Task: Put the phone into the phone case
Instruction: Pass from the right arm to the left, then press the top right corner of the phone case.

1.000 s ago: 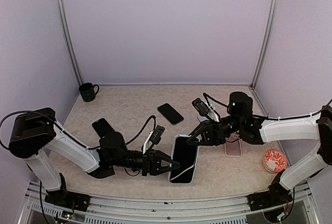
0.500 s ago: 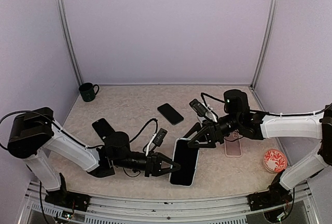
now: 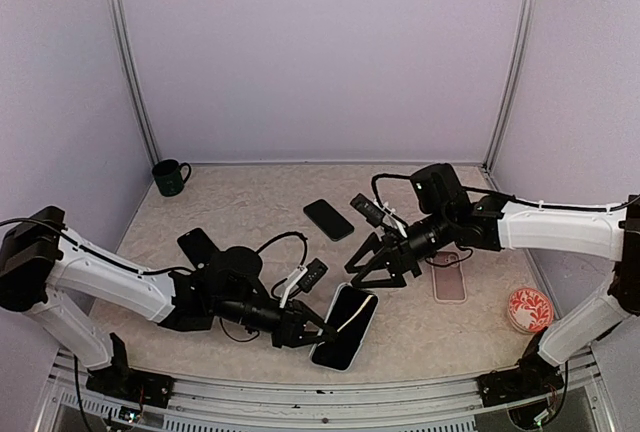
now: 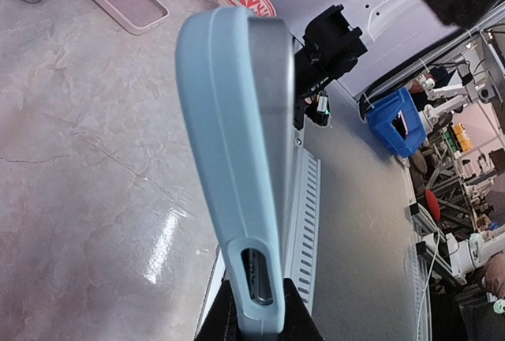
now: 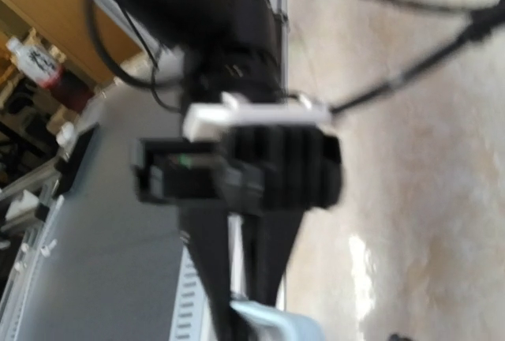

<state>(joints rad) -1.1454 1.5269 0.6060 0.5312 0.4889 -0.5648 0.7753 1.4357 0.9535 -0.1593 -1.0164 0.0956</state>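
Overhead; wrist close-ups sharing phone case (image 4: 237,159)

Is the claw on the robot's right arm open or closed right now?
Open. In the top view the right gripper has its jaws spread in a V near the far end of the blue-cased phone, with nothing between them.

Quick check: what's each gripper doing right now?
Left gripper: closed on the phone, at its left long side.
Right gripper: open, holding nothing.
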